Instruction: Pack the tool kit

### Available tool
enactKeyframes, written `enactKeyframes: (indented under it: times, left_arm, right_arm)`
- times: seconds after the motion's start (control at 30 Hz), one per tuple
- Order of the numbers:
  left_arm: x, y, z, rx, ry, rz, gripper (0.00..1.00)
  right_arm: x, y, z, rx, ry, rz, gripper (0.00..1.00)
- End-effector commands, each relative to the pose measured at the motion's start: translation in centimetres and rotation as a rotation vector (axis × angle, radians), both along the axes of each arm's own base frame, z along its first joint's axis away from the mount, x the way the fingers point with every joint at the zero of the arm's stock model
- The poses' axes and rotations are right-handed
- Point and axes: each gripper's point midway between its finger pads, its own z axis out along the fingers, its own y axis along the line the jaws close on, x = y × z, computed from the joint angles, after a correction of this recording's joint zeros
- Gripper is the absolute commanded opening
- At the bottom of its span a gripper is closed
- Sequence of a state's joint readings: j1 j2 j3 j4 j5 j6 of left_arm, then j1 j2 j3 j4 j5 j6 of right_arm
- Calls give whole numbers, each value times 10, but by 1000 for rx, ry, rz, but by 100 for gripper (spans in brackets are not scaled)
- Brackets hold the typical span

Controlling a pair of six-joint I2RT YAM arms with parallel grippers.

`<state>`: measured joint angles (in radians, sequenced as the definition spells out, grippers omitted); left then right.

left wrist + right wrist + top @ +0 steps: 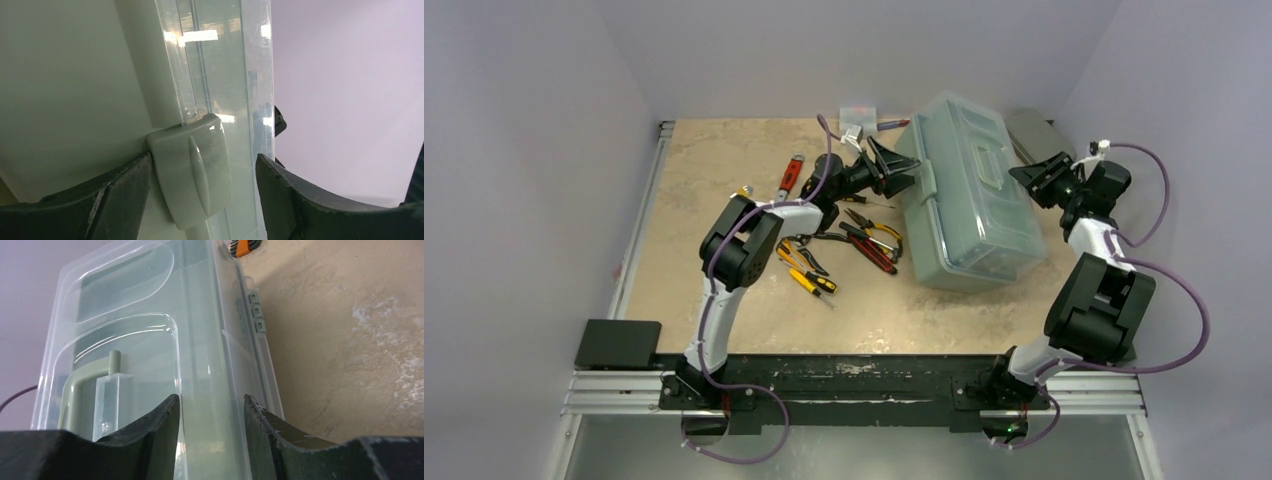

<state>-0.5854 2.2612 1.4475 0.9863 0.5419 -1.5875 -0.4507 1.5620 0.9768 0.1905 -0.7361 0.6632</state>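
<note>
Left of centre, the pliers (872, 240) and screwdrivers (809, 282) lie loose on the worktop (714, 160), outside the toolbox (969, 200), which sits closed just right of centre. The left gripper (892, 168) holds its jaws apart on either side of the front latch (192, 175). Closing off-centre could slip off the smooth tab or shove the box. Further right, the right gripper (1042, 178) straddles the lid (125, 300) at its rim, and I cannot tell whether it pinches. If it does not, the box may slide when the latch is pulled.

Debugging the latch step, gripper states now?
Left gripper: open, fingers astride the toolbox latch.
Right gripper: fingers astride the lid edge; grip cannot be told.
</note>
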Motion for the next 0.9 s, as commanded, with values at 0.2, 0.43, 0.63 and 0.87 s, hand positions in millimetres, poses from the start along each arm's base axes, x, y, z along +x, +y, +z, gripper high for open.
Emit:
enactKeyframes:
  times: [0.2,0.43,0.63,0.87]
  left_arm:
    - [-55,-51,50,37,-103,-208,73]
    - [-56,-57,64,59,-129,-225,73]
    - [-46,-47,79,92,-152,-234,74]
    - [-45,-38,87,121,-172,-229,74]
  right_arm:
    - [-38,54,-50,76,233,158,17]
    - [-36,59,-37,101,203,181,51]
    - [-31,65,-20,153,161,216,57]
    - [-24,72,11,161,115,244,64]
